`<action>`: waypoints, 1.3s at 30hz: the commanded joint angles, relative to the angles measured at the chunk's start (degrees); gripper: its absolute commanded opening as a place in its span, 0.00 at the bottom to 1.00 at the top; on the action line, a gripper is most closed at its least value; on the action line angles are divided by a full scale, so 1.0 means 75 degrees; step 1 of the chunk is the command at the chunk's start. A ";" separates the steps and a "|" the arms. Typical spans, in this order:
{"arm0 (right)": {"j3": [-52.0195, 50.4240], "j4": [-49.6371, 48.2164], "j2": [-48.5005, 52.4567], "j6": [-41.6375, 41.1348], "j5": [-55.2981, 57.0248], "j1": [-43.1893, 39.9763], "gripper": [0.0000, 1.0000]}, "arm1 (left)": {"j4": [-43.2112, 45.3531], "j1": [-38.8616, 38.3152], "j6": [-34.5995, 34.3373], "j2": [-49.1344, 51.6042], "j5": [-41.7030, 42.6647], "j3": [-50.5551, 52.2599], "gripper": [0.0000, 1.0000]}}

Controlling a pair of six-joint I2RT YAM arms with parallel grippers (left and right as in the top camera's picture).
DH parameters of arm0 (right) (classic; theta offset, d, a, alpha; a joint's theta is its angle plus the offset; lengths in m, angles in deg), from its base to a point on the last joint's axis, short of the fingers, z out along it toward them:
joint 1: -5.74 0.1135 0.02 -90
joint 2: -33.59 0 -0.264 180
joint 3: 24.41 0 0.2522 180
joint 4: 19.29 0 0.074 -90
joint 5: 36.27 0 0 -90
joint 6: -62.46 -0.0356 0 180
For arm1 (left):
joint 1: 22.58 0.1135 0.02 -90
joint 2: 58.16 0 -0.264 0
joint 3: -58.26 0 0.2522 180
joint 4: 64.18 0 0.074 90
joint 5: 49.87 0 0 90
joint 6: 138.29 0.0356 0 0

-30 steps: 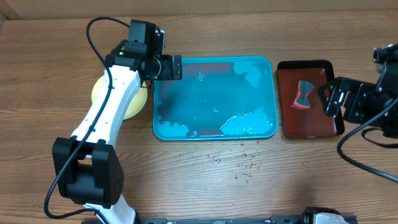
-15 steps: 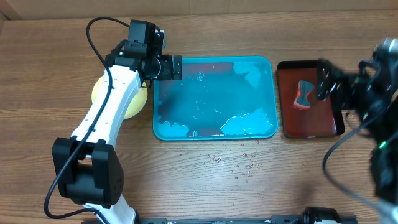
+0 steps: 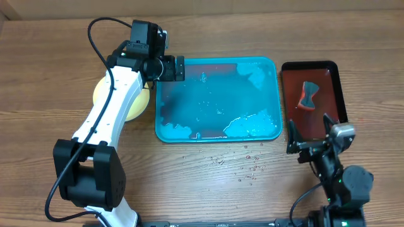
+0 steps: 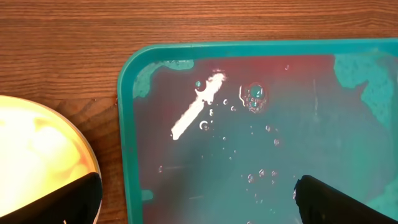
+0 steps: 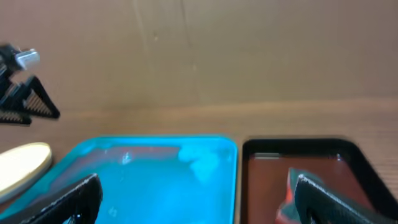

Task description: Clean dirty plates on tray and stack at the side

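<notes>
The tray (image 3: 218,101) sits at the centre of the table (image 3: 189,189), its long side running left to right. The plates (image 3: 100,93) lie on the table near the tray's left edge, not touching it. They are partly hidden under the left arm (image 3: 117,107), so their count cannot be told. A smaller tray (image 3: 309,120) lies just beside the tray's right edge, with one small object (image 3: 308,94) in its far half. Droplets (image 3: 246,167) lie scattered on the table before the tray's near right corner.

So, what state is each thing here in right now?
Blue tray: wet, foamy, no plates on it.
Plates: beside it, partly under the left arm.
Red tray: holding the sponge.
Sponge: lying there, red-stained.
Left claw: open, empty, above the blue tray's corner.
Right claw: open, empty, near the red tray.
Table: spattered with drops.
</notes>
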 commanded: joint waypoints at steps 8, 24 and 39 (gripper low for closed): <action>-0.1209 0.0163 -0.1813 -0.0006 0.0070 0.0073 1.00 | 0.0023 -0.0035 -0.0023 -0.0160 -0.0023 -0.0111 1.00; -0.1207 0.0385 -0.2046 -0.0006 0.0125 0.0073 1.00 | 0.0023 -0.0035 -0.0023 -0.0160 -0.0020 -0.0108 1.00; -0.1207 0.0385 -0.2046 -0.0006 0.0125 0.0073 1.00 | 0.0026 -0.0035 -0.0026 -0.0160 -0.0017 -0.0108 1.00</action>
